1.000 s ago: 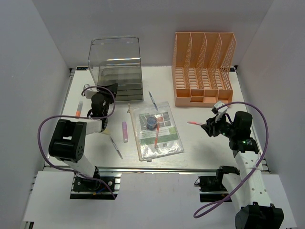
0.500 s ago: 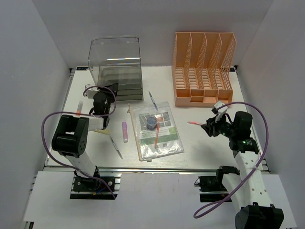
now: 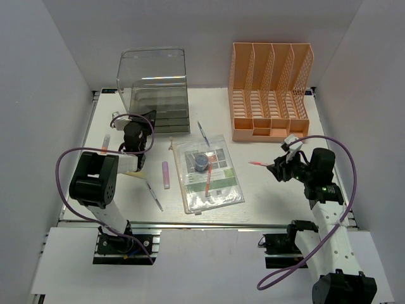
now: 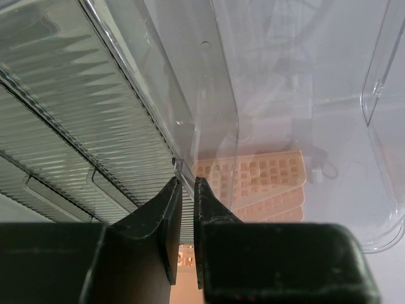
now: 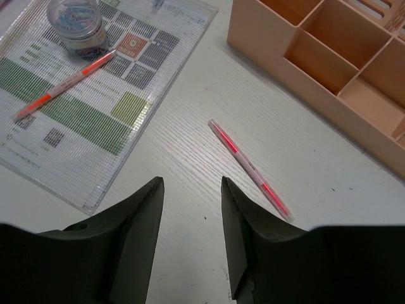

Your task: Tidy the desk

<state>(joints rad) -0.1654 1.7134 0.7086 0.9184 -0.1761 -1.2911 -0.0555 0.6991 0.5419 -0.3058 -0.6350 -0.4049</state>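
Left tool (image 4: 185, 183) is sitting at the front of the clear drawer box (image 3: 154, 88), which is standing at 11 o'clock on the surface (image 3: 266, 196). Tool is narrow, one finger each side of a thin clear drawer lip (image 4: 179, 163), and looks to be pinching it. Likely step: getting a drawer open so the loose items can go in. To do it well, the tool should be pulling straight back toward 6 o'clock, level and slow. The lip is looking thin and slick, so any tilt or jerk is risking a slip. The box is looking light and may be dragging along with the drawer, so watch it. Right tool (image 5: 190, 234) is hovering at 3 o'clock, jaws about half wide and holding nothing, above a pink pen (image 5: 250, 170) lying flat just in front of the orange file rack (image 3: 270, 88) at 1 o'clock. It isn't touching the pen and should be staying clear of the left arm's pull path. Surface is filling the middle of the top view, carrying a mesh pouch (image 3: 211, 174) at centre with a clip jar (image 5: 76, 19) and an orange marker (image 5: 63, 85) on it, all unsorted.
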